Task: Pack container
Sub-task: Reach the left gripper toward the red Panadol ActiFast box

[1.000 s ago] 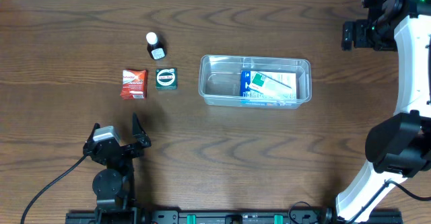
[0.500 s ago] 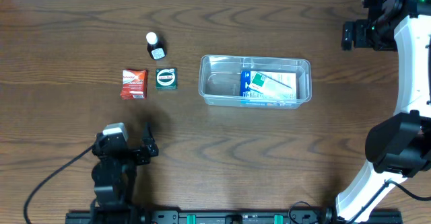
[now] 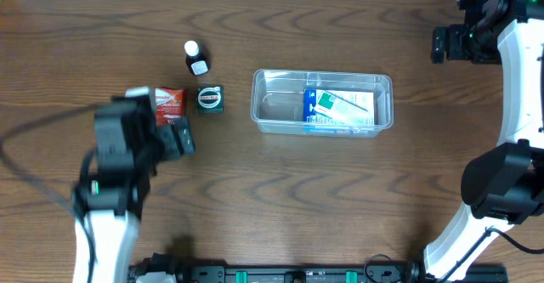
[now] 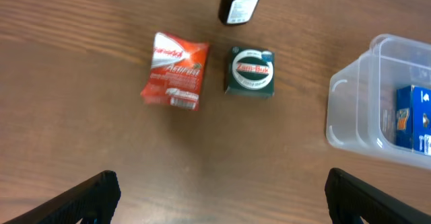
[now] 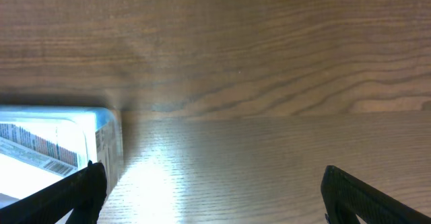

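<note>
The clear container (image 3: 276, 104) lies mid-table with a blue-and-white box (image 3: 338, 109) in its right half. To its left are a green box (image 3: 209, 99), a red packet (image 3: 172, 102) and a small dark bottle (image 3: 196, 59). My left gripper (image 3: 172, 135) hovers just in front of the red packet, open and empty. Its wrist view shows the red packet (image 4: 174, 70), green box (image 4: 250, 70), bottle (image 4: 239, 1) and container (image 4: 350, 109) ahead of the gripper (image 4: 222, 204). My right gripper (image 3: 444, 44) is open at the far right back, well away from the container.
The right arm's white links (image 3: 518, 104) run down the table's right side. In the right wrist view, the clear container with the barcoded box inside lies left of the open gripper (image 5: 215, 197) on bare wood.
My left arm has risen from the table's front edge and swung back toward the red packet and green box. The right arm and all objects have stayed put.
</note>
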`<state>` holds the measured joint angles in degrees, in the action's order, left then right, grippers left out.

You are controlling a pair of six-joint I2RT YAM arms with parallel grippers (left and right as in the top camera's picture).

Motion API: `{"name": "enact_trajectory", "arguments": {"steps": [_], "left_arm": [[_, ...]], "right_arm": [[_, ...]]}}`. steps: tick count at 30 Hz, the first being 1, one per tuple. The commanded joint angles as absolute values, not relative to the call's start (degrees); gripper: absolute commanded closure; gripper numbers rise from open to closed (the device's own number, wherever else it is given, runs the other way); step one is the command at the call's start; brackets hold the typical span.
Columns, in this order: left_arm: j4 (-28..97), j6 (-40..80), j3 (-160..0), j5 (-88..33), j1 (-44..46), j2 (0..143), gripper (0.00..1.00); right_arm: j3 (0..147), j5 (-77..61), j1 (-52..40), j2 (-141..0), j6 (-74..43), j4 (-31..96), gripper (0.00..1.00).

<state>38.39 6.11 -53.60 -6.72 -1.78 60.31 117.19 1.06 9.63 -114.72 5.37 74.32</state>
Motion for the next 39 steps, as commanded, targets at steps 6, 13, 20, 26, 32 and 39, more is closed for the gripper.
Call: {"name": "enact_trajectory", "arguments": {"steps": [6,13,20,26,32,39], "left_arm": [[41.12,4.58,-58.83,-8.8,-1.96,76.75,0.02],[39.86,0.62,-59.94,-10.09,-1.98,85.06,0.02],[50.0,2.17,-73.47,-10.11,-5.17,90.94,0.02],[68.27,0.45,-94.52,-9.85,-7.01,104.09,0.02],[72.53,0.69,-102.08,-9.85,-7.42,113.01,0.02],[70.96,0.14,-102.08,-9.89,-8.84,118.85,0.02]], "right_arm": [[118.06,1.04,9.8,-113.49,4.54,74.39,0.01],[118.06,1.04,9.8,-113.49,4.54,74.39,0.01],[118.06,1.04,9.8,-113.49,4.54,74.39,0.01],[118.06,1.04,9.8,-113.49,4.54,74.39,0.01],[118.06,1.04,9.78,-113.49,4.51,74.39,0.01],[118.06,1.04,9.8,-113.49,4.54,74.39,0.01]]}}
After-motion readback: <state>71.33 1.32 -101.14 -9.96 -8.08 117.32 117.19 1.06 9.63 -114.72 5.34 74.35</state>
